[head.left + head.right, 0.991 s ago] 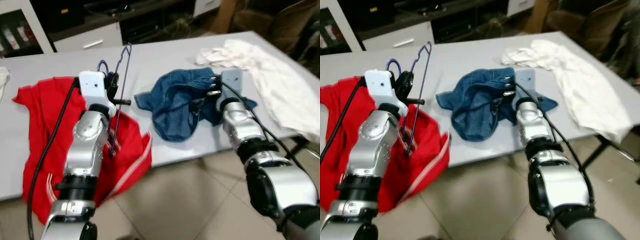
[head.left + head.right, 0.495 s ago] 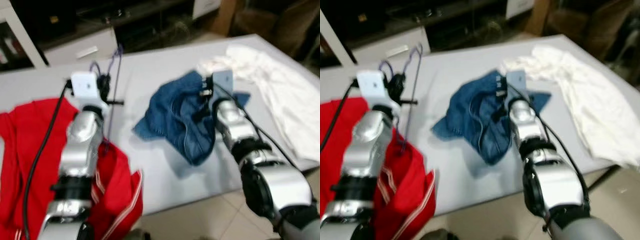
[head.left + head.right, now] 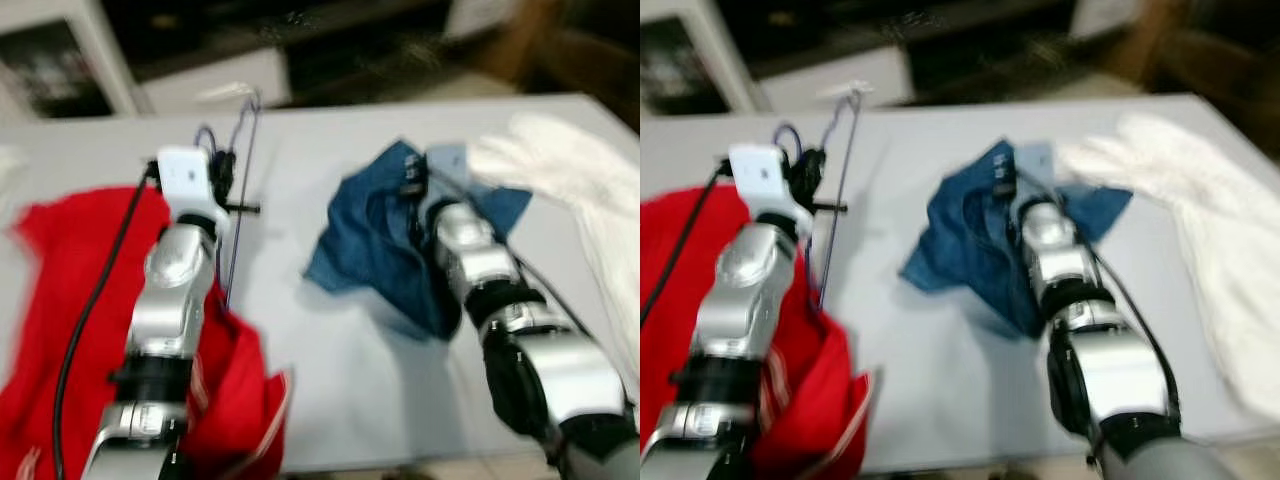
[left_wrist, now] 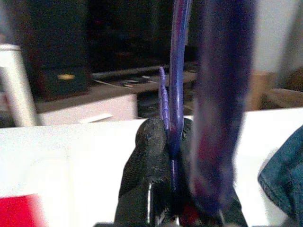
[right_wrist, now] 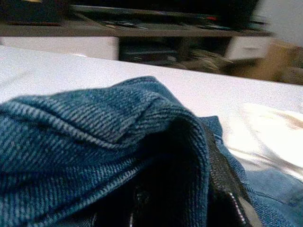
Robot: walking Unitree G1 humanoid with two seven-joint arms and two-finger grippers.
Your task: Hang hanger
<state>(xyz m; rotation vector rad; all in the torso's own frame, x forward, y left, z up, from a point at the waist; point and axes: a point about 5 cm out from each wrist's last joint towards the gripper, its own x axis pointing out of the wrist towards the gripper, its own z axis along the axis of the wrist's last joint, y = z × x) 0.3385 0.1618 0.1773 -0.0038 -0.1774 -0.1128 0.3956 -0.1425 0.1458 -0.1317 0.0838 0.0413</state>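
I have a wide pale grey table (image 3: 330,340) under me, carrying a long white cloth (image 3: 590,200) at its right end, a crumpled red garment with a pale stripe (image 3: 70,290) at its left end, and a bunched blue denim garment (image 3: 385,240) between them. My right gripper (image 3: 420,180) is buried in the denim, folds draped over its fingers in the right wrist view; I cannot tell whether it is clamped or slack.

The thin purple wire hanger (image 3: 238,190) stands nearly upright above the table, just inboard of the red garment, one shoulder corner up and lower end reaching down towards the red cloth. My left gripper (image 4: 173,156) is clenched on it: in the left wrist view the black fingers (image 4: 147,165) pinch one purple strand, with another blurred strand running close beside.

I judge the hanger light, stiff but springy, and smooth enough to swivel in a pinch. Holding near the neck leaves the hook free for a rail.
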